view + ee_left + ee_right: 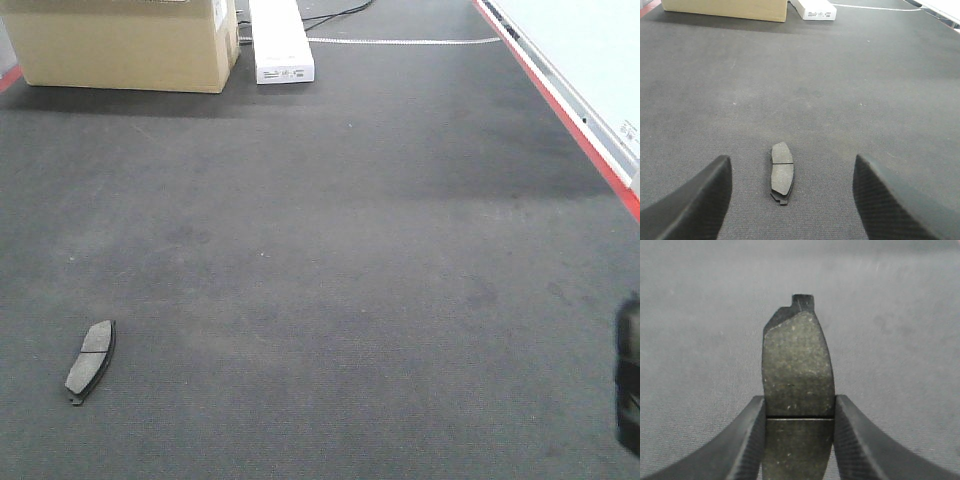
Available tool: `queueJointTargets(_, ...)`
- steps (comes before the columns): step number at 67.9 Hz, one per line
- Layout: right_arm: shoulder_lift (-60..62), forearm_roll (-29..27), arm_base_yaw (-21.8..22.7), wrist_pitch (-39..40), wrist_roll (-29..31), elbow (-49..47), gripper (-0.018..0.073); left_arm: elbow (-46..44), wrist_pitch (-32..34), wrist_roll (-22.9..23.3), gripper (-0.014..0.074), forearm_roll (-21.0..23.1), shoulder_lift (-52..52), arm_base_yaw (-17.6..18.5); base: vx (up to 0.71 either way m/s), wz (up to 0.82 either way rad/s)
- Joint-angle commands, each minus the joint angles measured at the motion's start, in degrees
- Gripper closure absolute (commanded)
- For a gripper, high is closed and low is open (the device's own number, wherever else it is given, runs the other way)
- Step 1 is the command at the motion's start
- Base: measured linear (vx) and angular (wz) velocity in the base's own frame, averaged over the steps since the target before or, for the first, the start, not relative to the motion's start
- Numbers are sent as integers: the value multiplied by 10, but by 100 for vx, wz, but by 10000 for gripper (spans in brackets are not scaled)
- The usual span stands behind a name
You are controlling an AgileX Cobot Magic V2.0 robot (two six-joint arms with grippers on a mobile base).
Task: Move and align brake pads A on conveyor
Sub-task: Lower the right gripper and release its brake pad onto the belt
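Note:
One brake pad (91, 360) lies flat on the charcoal conveyor (330, 250) at the near left, grey face up with a cross groove. In the left wrist view this pad (782, 172) lies lengthwise between the spread fingers of my left gripper (791, 159), which is open and touches nothing. My right gripper (799, 400) is shut on a second brake pad (797, 355), clamping its two long edges at the groove. That pad is held above the conveyor with its metal tab pointing away. A dark blurred piece of the right arm (628, 380) shows at the right edge of the front view.
A cardboard box (125, 40) and a long white box (280, 40) stand at the far left end of the belt. A red strip (560, 110) with a pale rail runs along the right edge.

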State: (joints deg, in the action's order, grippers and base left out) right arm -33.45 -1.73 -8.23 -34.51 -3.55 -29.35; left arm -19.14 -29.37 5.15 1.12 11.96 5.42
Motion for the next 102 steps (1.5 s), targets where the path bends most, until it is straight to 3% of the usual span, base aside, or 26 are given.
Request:
queueJointTargets(1,-82,-13,1,40,3,-55,554,-15,43,3,94,5,7,2,0,0)
queueJointTargets(33,-442,-10,1,2,9,-245,536,-15,43,3,94,5,7,2,0,0)
queueJointTargets(70,-671,-13,1,-90,35,-392,487,-15,43,3,94,5,7,2,0,0)
queueJointTargets(82,-704,-11,1,-95,35,-404,391,-15,43,3,94,5,7,2,0,0)
queueJointTargets(102,-711,-11,1,-67,35,-404,122,-15,43,3,94,5,7,2,0,0)
